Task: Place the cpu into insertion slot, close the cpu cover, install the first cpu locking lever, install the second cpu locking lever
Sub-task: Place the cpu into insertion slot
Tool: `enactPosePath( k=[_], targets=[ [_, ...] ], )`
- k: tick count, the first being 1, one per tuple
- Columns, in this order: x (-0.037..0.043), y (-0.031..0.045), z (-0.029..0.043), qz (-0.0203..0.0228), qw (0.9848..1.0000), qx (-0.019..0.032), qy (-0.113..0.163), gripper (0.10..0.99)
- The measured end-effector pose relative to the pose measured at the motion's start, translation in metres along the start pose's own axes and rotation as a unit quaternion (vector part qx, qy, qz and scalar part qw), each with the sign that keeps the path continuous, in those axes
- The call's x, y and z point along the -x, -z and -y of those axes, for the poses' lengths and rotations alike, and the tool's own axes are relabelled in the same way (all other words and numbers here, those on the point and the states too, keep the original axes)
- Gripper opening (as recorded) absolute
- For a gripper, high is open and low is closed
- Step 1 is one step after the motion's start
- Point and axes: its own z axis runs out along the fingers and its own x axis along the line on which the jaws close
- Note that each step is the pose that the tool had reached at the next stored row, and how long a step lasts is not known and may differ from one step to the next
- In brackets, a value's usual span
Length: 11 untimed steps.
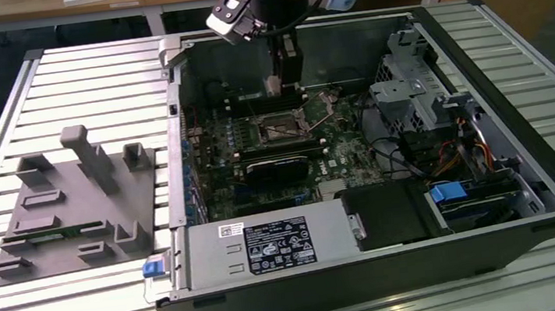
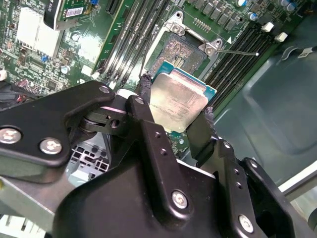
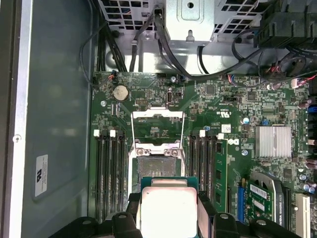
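Observation:
In both wrist views my gripper (image 2: pixel 177 110) (image 3: pixel 168 204) is shut on the cpu (image 2: pixel 179 96) (image 3: pixel 168 215), a small square chip with a dull metal top, pinched by two opposite edges between the black fingers (image 2: pixel 148 104). It hangs a little above and just off the insertion slot (image 2: pixel 181 55) (image 3: pixel 156 166), whose contact field lies bare. The cpu cover (image 3: pixel 157 115), a thin metal frame, is swung open on the slot's far side. A thin locking lever (image 2: pixel 237 51) sticks out beside the socket. In the exterior view the gripper (image 1: pixel 285 88) reaches down into the open computer case above the slot (image 1: pixel 277 130).
Long memory slots (image 3: pixel 106 173) flank the socket on both sides. A silver heatsink (image 3: pixel 272 141) and an expansion card (image 3: pixel 265 198) sit nearby. The case holds a black block (image 1: pixel 279 167), a drive cage (image 1: pixel 407 97) and a power supply (image 1: pixel 257 248). A grey fixture plate (image 1: pixel 73 202) lies on the slatted table.

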Motion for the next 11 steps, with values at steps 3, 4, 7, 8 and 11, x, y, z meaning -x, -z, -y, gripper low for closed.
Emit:
enactPosePath(
  k=[3,4,7,8,11],
  targets=[
    [-0.0004,-0.0021,0.0001,0.0000,1.0000,0.0000,0.000,0.537],
    [-0.0005,-0.0029,0.0001,0.0000,1.0000,0.0000,0.000,0.537],
    [-0.0008,-0.0054,0.0003,0.0000,1.0000,0.0000,0.000,0.537],
    [-0.0010,-0.0063,0.0003,0.0000,1.0000,0.0000,0.000,0.537],
    [-0.0014,-0.0089,0.0004,0.0000,1.0000,0.0000,0.000,0.537]
  ],
)
